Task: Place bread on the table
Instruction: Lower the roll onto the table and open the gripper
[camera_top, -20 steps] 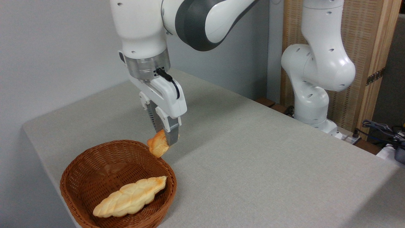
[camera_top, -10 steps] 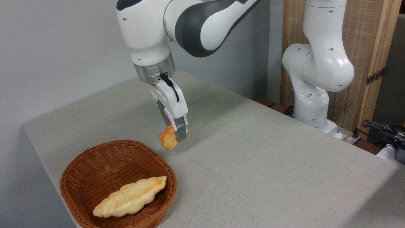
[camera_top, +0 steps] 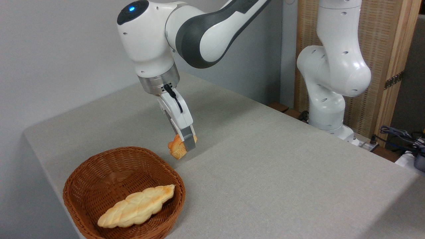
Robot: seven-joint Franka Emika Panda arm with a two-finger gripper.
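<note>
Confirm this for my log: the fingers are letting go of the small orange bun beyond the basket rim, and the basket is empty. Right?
Not quite: the basket is not empty. The camera view shows a pale braided loaf lying in it. The rest stands: the fingers are letting go of the small orange bun beyond the rim.

The light grey, finely speckled tabletop [camera_top: 265, 172] lay bare over its whole middle and right side, leaving wide room for a gripper to pass or descend. At the near left corner the brown oval wicker basket [camera_top: 83, 186] stood as the one obstacle on the surface, its raised rim walling in a long pale-yellow braided loaf [camera_top: 136, 206]. Just beyond the basket's far rim, the white arm's jaws filled the gap, letting go of the small orange-golden knotted bun [camera_top: 176, 149]. The arm's white base column [camera_top: 327, 109] blocked the far right edge.
</note>
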